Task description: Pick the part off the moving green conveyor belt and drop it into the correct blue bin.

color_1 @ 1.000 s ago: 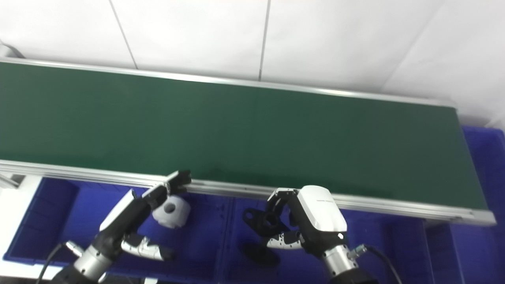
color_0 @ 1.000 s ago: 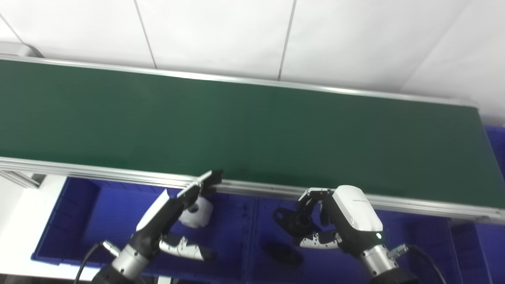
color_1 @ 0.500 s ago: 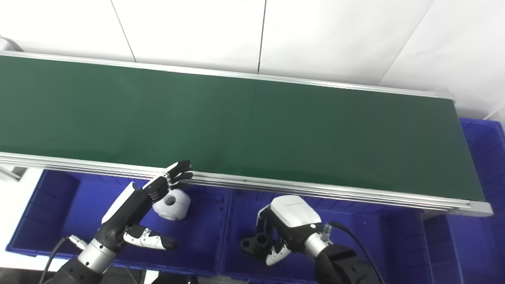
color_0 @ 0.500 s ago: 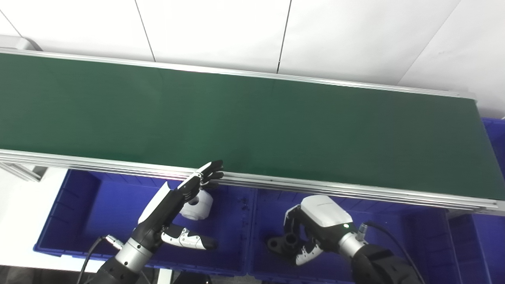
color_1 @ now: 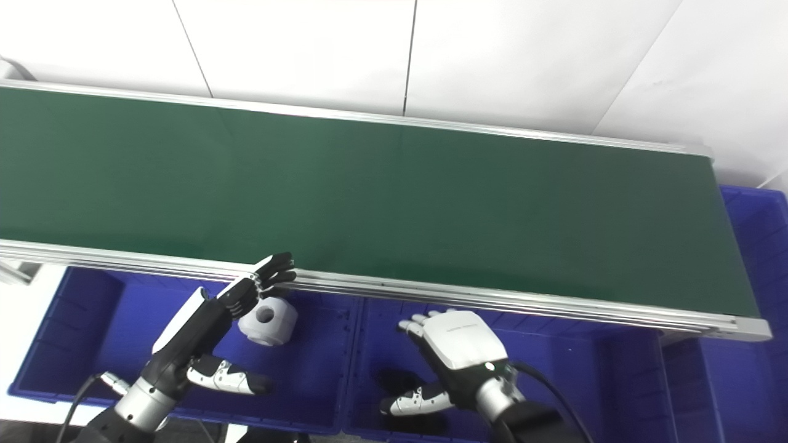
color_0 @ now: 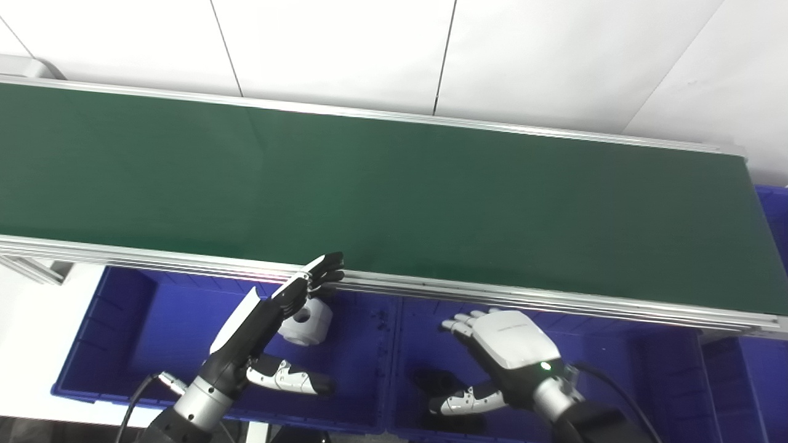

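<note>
The green conveyor belt (color_0: 394, 191) runs across the picture with no part on it. My right hand (color_0: 502, 354) is open, fingers spread flat, above the middle blue bin (color_0: 615, 381). A black part (color_0: 434, 381) lies on that bin's floor, just under and left of the hand, partly hidden by the thumb. My left hand (color_0: 271, 323) is open with straight fingers over the left blue bin (color_0: 141, 326), fingertips near the belt's front rail. A white part (color_0: 305, 321) with a round hole lies in the left bin beside that hand.
An aluminium rail (color_0: 554, 301) edges the belt's front, right above the bins. A third blue bin (color_0: 772, 246) stands at the belt's right end. White wall panels fill the back.
My right hand lowered into the middle bin with the black part, then opened; the part now lies on the bin floor. The left hand barely moved. The camera tilted down slightly.
</note>
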`<state>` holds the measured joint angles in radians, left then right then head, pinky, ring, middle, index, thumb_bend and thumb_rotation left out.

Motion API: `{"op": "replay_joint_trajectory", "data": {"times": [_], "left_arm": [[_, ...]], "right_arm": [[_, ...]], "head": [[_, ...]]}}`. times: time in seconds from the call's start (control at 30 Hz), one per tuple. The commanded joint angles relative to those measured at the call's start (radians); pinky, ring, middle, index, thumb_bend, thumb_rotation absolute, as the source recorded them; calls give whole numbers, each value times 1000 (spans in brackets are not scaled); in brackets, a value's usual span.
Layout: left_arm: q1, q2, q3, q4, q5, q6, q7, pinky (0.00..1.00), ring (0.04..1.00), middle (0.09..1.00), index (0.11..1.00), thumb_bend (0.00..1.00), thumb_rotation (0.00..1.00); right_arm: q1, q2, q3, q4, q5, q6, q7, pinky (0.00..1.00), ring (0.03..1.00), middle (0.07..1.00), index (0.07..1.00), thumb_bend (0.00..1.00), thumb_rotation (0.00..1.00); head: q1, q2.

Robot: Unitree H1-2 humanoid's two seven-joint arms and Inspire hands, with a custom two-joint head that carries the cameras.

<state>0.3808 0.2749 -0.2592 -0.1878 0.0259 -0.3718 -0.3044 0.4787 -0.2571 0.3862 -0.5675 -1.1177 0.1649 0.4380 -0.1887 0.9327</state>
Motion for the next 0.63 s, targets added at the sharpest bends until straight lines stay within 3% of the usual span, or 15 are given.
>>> {"op": "replay_joint_trajectory", "data": {"times": [0.0,0.07,0.2,0.33,0.6], "left_arm": [[2,19,4,-29,-18,0,-12,879,921,942,938,839,464],[2,23,3,-30,-19,5,-16,889,927,944,939,837,457],[1,21,6,-28,-18,16,-17,906,941,954,943,850,455],[-3,19,7,-15,-19,9,-20,900,942,963,949,855,448],[-15,14,10,28,-23,-41,-23,884,935,967,962,837,445]], "right_arm": [[55,49,-47,-44,218,-44,-101,849,891,916,914,669,432],[106,82,-84,-49,393,-68,-154,798,883,921,925,695,435],[159,97,-117,0,586,-188,-249,771,872,927,955,742,495],[178,107,-121,50,655,-266,-309,789,879,936,973,783,556],[190,141,-103,74,706,-256,-346,789,890,947,984,820,555]], "head": [[1,-3],[4,-9],[6,-17],[11,-29],[15,-47]]}}
